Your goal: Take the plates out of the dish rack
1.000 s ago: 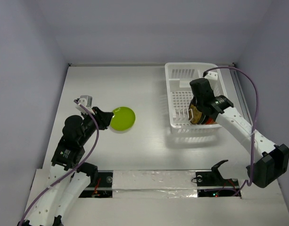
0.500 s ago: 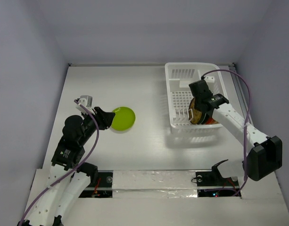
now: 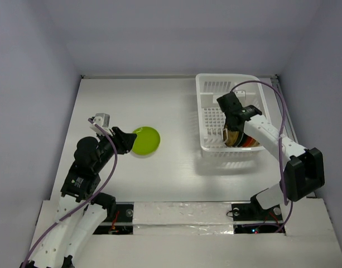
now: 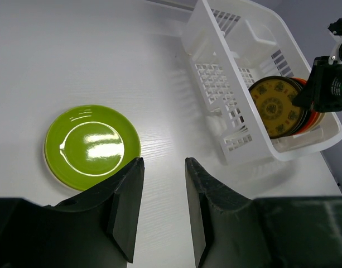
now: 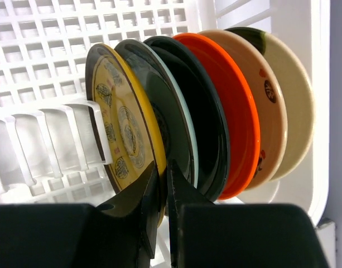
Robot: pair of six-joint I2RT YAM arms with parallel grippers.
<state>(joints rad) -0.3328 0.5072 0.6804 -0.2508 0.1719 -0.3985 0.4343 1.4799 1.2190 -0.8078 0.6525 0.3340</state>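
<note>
A white plastic slotted dish rack (image 3: 208,89) is set at the far right of the white worktop (image 3: 171,106). Round plates are stood on edge in its near end (a yellow-patterned dark-rimmed plate (image 5: 123,128) in front, then dark plates (image 5: 207,123), an orange-red plate (image 5: 237,100), a tan plate (image 5: 271,111) and a cream plate (image 5: 299,95)). The right end effector (image 5: 164,173) is closed on the yellow-patterned plate's rim. A lime green round plate (image 4: 92,145) is laid flat on the worktop, well apart from the rack. The left end effector (image 4: 163,164) is held open just beside it, gripping nothing.
</note>
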